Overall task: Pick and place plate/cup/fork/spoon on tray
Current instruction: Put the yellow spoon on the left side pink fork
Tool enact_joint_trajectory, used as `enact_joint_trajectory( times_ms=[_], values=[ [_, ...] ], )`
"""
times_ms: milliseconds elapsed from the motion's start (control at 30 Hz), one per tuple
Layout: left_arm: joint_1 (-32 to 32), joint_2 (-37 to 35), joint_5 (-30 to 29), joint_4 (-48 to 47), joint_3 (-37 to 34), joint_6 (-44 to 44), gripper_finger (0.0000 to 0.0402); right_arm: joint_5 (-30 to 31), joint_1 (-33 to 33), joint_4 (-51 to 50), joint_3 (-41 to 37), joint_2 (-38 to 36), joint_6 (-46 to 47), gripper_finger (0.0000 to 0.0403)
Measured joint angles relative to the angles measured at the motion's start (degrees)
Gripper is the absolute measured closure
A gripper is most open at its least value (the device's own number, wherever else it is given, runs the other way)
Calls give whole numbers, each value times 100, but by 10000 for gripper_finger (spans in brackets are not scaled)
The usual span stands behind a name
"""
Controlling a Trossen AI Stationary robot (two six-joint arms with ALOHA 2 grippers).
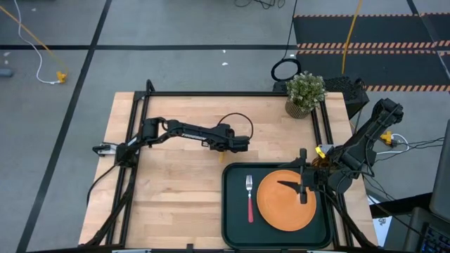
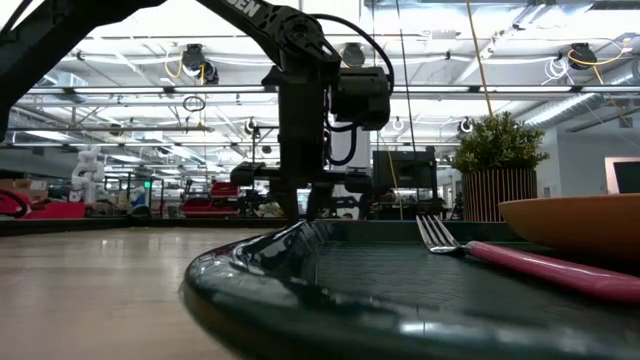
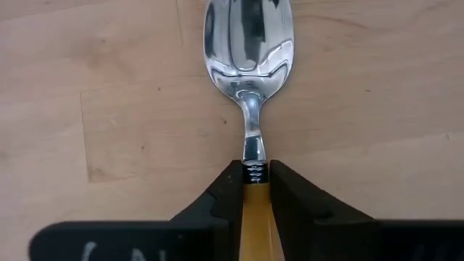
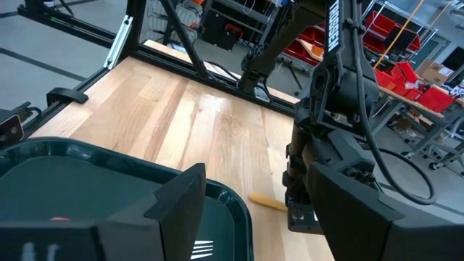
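The spoon [image 3: 248,43] lies on the bare wood, silver bowl up in the left wrist view, and its orange-yellow handle end [image 4: 268,202] sticks out beside my left gripper [image 3: 254,174], which is shut on it at mid-table [image 1: 237,145]. The dark tray [image 1: 235,211] sits near the front right. It holds the orange plate [image 1: 281,207] and, left of the plate, the pink-red-handled fork [image 1: 249,200]. My right gripper [image 1: 296,188] hangs open and empty over the plate. An amber patch by the right arm [image 1: 323,162] may be the cup; the arm mostly hides it. My left gripper pinches the spoon's orange-yellow handle [image 3: 254,210] between its two fingers, at the end next to the metal neck. The fingers point down and close across the handle. The spoon lies level at the table; whether it is lifted off the wood, I cannot tell.
A potted green plant [image 1: 305,91] stands at the far right corner. A black frame [image 1: 211,93] runs round the table's edges. Bare wood lies between the left gripper and the tray's far rim [image 4: 217,190].
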Motion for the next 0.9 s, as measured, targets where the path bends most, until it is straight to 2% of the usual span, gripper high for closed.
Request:
enact_joint_trajectory(
  times_ms=[300,633,900],
  values=[
    [20,-5,9,-15,0,195,352,0,0,0,0,-1,0,167],
    [-125,-94,439,-52,206,141,354,0,0,2,0,-2,157,167],
    [-422,-133,375,-1049,871,-33,354,17,-2,126,0,-2,-478,167]
  ],
)
